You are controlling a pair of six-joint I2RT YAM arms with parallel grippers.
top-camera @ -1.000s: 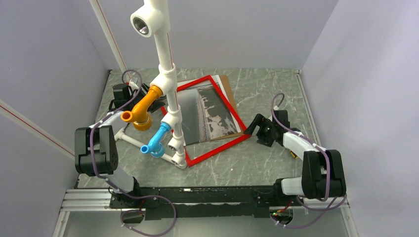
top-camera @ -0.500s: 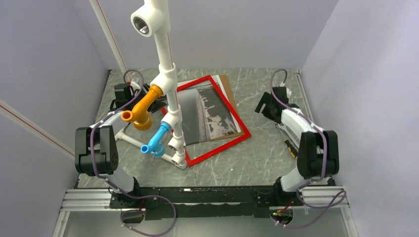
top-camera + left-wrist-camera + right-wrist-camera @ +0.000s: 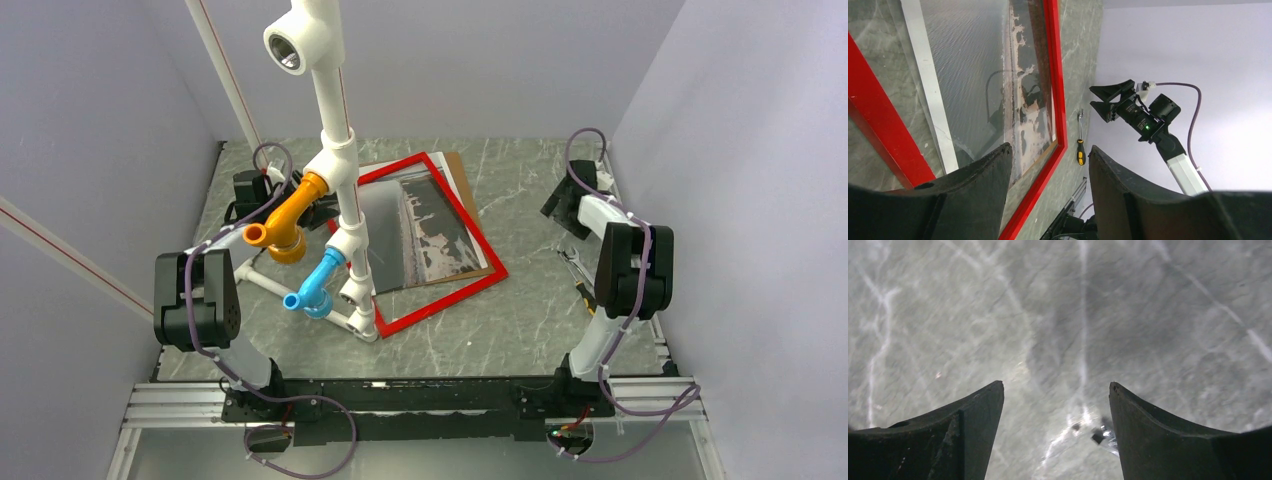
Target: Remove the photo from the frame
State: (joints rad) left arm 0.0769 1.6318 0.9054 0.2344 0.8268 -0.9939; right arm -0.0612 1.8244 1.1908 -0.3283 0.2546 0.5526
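Observation:
The red frame lies flat on the table, angled, with the grey landscape photo inside it. In the left wrist view the photo sits behind the frame's red edge. My left gripper is open and empty, raised at the frame's left side. In the top view the left gripper is partly hidden by the orange pipe fitting. My right gripper is far from the frame, near the right wall. It hangs open over bare table, holding nothing.
A white pipe stand with orange and blue fittings rises over the frame's left part. A brown backing board pokes out behind the frame's far corner. A yellow-handled screwdriver lies by the right wall. Walls close off three sides.
My right arm has swung away from the frame's right corner, back and to the right wall, its jaws narrowing a little. The left arm, frame and photo have not moved.

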